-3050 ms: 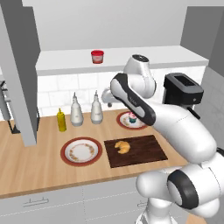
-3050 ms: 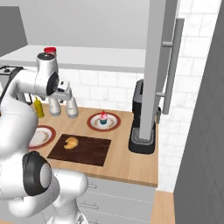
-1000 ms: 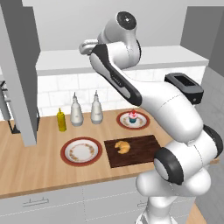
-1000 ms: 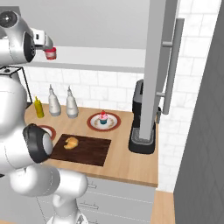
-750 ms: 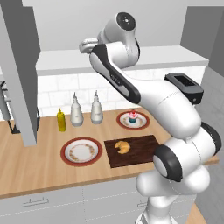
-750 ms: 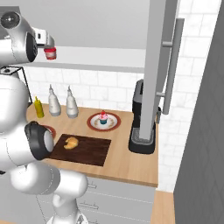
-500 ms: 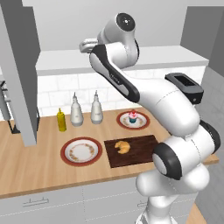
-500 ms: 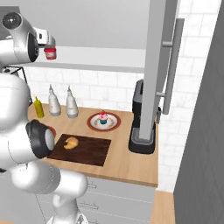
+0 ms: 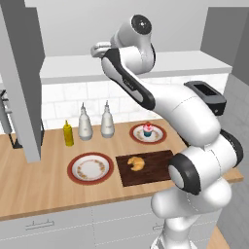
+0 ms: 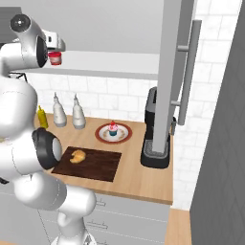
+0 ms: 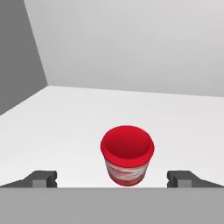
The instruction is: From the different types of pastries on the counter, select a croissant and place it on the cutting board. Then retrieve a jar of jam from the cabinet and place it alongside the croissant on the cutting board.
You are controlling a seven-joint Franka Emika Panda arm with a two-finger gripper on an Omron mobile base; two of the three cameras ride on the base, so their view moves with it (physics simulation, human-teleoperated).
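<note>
The jar of jam (image 11: 127,155), with red lid and pale label, stands upright on the cabinet's white shelf (image 11: 65,118). My gripper (image 11: 113,179) is open, one fingertip (image 11: 41,179) at each side; the jar sits between their lines, just beyond the tips and untouched. In the right base view the hand (image 10: 56,49) hovers right over the jar (image 10: 55,58). The croissant (image 9: 136,163) (image 10: 77,155) lies on the dark cutting board (image 9: 153,171) (image 10: 98,165) on the counter (image 9: 29,187). The pink-frosted cupcake (image 9: 147,130) (image 10: 113,127) sits on a red-rimmed plate behind the board.
An empty red-rimmed plate (image 9: 91,168) lies left of the board. Two pale shakers (image 9: 85,129) (image 9: 107,126) and a yellow squeeze bottle (image 9: 68,133) stand by the backsplash. A black coffee machine (image 10: 155,139) is at the right. The grey cabinet door (image 9: 22,82) hangs open at the left.
Three seconds ago the arm was low over the counter; it has swung up to the shelf. Over the last second the hand has barely moved at the jar.
</note>
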